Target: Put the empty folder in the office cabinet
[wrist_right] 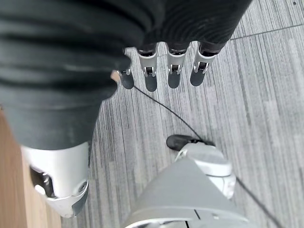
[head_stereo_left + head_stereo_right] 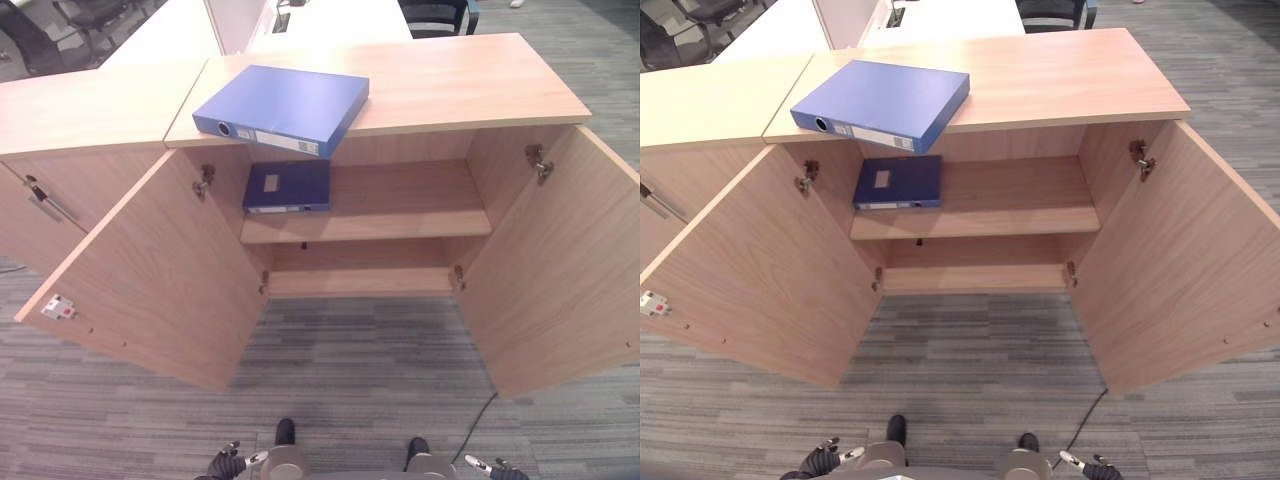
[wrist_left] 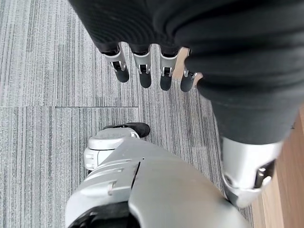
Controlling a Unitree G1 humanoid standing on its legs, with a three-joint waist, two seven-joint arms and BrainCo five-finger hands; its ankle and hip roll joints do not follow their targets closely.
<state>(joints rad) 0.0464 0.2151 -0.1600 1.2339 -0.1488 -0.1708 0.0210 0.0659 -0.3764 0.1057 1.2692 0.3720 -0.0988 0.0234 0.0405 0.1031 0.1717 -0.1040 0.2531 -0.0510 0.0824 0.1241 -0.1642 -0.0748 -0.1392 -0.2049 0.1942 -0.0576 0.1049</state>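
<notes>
The blue folder (image 2: 283,108) lies on the cabinet top surface (image 2: 460,80), one corner overhanging the open front. Left hand (image 3: 151,71) and right hand (image 1: 161,71) hang released, empty. A clumsy reach could knock it off, or clip the open doors (image 2: 150,280).

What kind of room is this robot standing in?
Most likely an office. A low wooden cabinet stands with both doors open, one blue folder lying on its top and a darker folder on its upper shelf. Striped grey carpet covers the floor, and office chairs stand behind pale desks.
</notes>
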